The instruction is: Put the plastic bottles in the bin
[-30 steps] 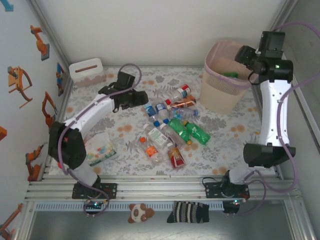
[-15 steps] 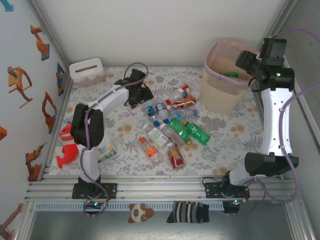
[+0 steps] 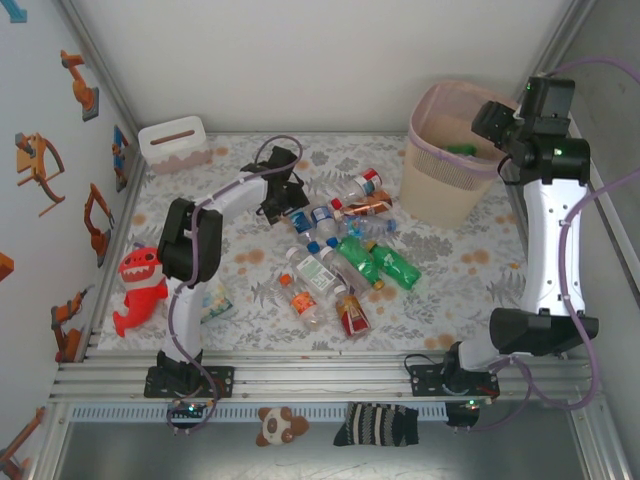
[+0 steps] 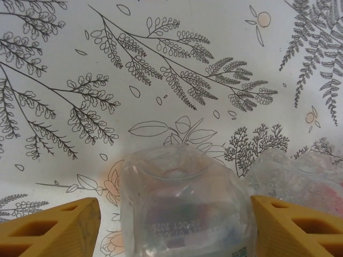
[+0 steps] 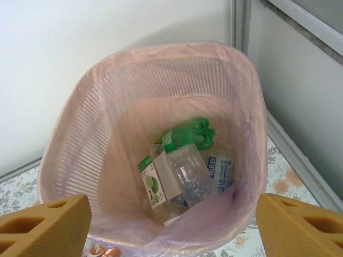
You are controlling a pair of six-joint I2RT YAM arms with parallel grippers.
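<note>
Several plastic bottles (image 3: 340, 260), clear and green with coloured caps, lie in a heap mid-table. My left gripper (image 3: 285, 200) is low at the heap's far left end. In the left wrist view its yellow fingers (image 4: 59, 225) stand on either side of the bottom of a lying clear bottle (image 4: 182, 209). The right finger is almost against it, and a gap remains on the left. My right gripper (image 3: 490, 115) hovers open over the beige-pink bin (image 3: 440, 190). Between its fingers (image 5: 48, 225) I look down into the bin (image 5: 107, 107), where a green bottle (image 5: 187, 134) and clear ones (image 5: 187, 171) lie.
A white box with a slot (image 3: 175, 143) stands at the back left. A red toy (image 3: 135, 290) and a flat dotted packet (image 3: 212, 300) lie by the left arm. A plush toy (image 3: 280, 425) and a striped sock (image 3: 377, 425) lie in front of the arm bases.
My left arm has swung right to the bottle heap, uncovering the red toy, and its fingers have narrowed around the clear bottle. The right gripper has stayed over the bin.
</note>
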